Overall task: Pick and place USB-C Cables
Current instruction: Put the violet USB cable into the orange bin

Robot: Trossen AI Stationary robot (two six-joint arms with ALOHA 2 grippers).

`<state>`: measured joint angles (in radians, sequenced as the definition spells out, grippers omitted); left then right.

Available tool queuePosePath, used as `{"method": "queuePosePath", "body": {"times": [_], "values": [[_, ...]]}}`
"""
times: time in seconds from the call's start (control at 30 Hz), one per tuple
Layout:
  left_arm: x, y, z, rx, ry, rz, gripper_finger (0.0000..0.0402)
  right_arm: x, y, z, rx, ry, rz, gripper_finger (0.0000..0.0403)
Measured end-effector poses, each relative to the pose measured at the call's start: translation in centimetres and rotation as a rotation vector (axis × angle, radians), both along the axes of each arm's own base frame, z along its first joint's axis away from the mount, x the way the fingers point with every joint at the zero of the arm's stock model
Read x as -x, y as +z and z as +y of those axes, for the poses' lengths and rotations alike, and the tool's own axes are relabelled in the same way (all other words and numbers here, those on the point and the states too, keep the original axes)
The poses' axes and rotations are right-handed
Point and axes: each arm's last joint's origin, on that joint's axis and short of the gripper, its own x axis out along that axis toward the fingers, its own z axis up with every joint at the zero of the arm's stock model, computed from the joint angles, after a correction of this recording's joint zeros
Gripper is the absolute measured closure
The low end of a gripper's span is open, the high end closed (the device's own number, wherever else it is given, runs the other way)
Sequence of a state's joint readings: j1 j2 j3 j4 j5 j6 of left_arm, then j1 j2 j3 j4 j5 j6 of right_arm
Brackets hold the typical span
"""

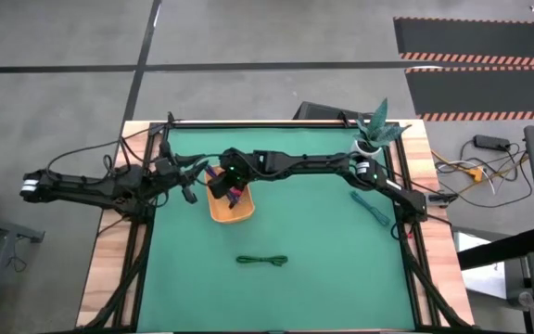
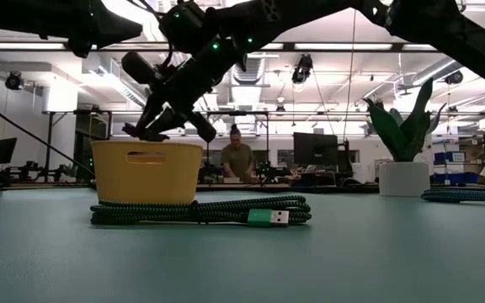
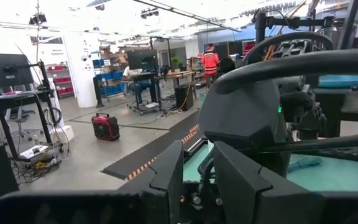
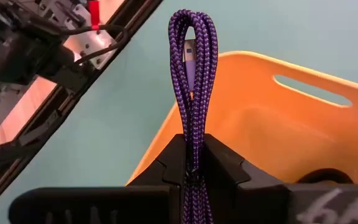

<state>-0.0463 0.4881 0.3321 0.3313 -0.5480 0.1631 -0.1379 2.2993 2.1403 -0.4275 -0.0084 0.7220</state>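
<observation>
A purple braided USB-C cable bundle (image 4: 192,74) sits in my right gripper (image 4: 194,171), which is shut on it just above the orange tray (image 1: 233,210) at the table's left middle. In the low view that gripper (image 2: 162,126) hovers over the tray's rim (image 2: 147,148). A green cable bundle (image 1: 262,261) lies flat on the mat nearer the front edge, right in front of the tray (image 2: 200,210). A teal cable (image 1: 371,206) lies at the right. My left gripper (image 1: 188,181) waits left of the tray, fingers slightly apart around nothing. My right gripper pinches the folded purple bundle between its two fingers, about midway along its length (image 4: 193,146). The fingers slant down from the table's right side and lie along the bundle. The bundle's looped end (image 4: 191,25) sticks out past the fingertips, lifted clear over the tray's edge.
A potted plant (image 1: 375,136) stands at the far right corner. A black frame (image 1: 276,124) rims the green mat, and wooden edges show beyond it. Open mat lies toward the near edge and the middle right.
</observation>
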Motion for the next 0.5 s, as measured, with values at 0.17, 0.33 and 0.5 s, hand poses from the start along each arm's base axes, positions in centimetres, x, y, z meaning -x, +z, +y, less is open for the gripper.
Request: {"method": "queuePosePath", "body": {"times": [0.17, 0.33, 0.5], "values": [[0.0, 0.0, 0.0, 0.0, 0.0, -0.002, 0.0327, 0.0, -0.1, 0.4, -0.035, -0.021, 0.007, 0.0374], [0.0, 0.0, 0.0, 0.0, 0.0, -0.001, 0.0327, 0.0, -0.6, 1.5, -0.05, -0.02, 0.034, 0.0374], [0.1, 0.0, 0.0, 0.0, 0.0, -0.004, 0.0327, 0.0, -2.1, 1.5, -0.05, -0.027, 0.09, 0.0374]]}}
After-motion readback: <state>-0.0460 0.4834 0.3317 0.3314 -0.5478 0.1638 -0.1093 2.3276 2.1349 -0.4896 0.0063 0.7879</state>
